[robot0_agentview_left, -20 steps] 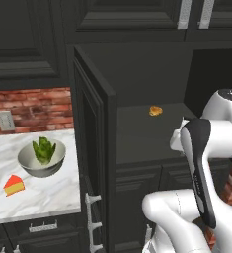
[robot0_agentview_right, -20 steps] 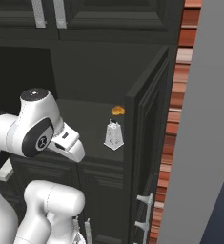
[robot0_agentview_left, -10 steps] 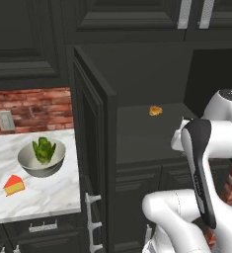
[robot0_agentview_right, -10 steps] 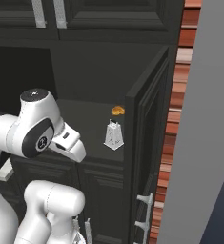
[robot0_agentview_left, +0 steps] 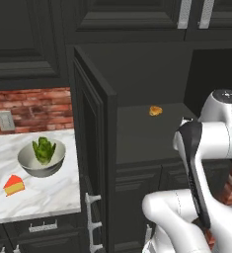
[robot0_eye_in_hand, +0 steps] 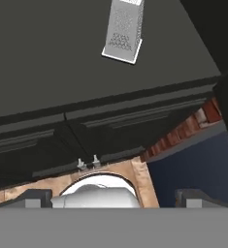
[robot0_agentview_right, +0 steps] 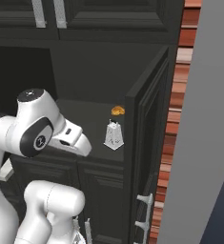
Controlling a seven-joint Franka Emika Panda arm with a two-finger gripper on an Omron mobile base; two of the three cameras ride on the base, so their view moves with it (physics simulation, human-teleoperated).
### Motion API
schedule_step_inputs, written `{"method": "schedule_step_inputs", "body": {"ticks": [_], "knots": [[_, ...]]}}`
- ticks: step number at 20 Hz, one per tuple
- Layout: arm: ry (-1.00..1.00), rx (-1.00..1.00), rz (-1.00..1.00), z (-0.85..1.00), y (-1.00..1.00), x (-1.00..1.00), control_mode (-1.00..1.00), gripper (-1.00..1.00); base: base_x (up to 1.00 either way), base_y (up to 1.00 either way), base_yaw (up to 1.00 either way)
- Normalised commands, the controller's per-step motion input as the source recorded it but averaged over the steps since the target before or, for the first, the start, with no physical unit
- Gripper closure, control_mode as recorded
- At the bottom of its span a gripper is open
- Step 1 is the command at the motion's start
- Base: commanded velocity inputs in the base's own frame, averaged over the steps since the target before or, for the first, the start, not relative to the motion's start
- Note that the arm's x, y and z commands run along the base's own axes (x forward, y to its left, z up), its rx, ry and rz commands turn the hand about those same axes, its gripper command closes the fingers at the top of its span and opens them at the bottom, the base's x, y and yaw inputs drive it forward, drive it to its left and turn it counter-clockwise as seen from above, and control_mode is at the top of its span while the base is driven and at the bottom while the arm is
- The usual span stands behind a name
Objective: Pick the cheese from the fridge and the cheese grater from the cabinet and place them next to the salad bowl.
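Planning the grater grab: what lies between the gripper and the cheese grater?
Bare dark shelf, in the hand view: nothing between the open gripper and the cheese grater.

No readable text or labels anywhere

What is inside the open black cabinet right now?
On its dark shelf stands the cheese grater, upright, with a small orange-brown lump behind it. The robot's arm covers the shelf's left part in the right base view.
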Motion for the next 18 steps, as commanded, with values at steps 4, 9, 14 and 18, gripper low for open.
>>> {"method": "schedule_step_inputs", "body": {"ticks": [4, 9, 14, 18], "knots": [[-0.02, -0.11, 0.23, 0.2, -0.28, 0.13, -1.0, -1.0, 0.0, 0.0, 0.0], [0.05, 0.0, 0.32, 0.02, -0.25, 0.4, -1.0, -1.0, 0.0, 0.0, 0.0], [0.13, 0.0, 0.3, 0.0, -0.15, 0.56, -1.0, -1.0, 0.0, 0.0, 0.0], [0.08, -0.01, 0.25, -0.12, -0.17, 0.74, -1.0, -1.0, 0.0, 0.0, 0.0]]}}
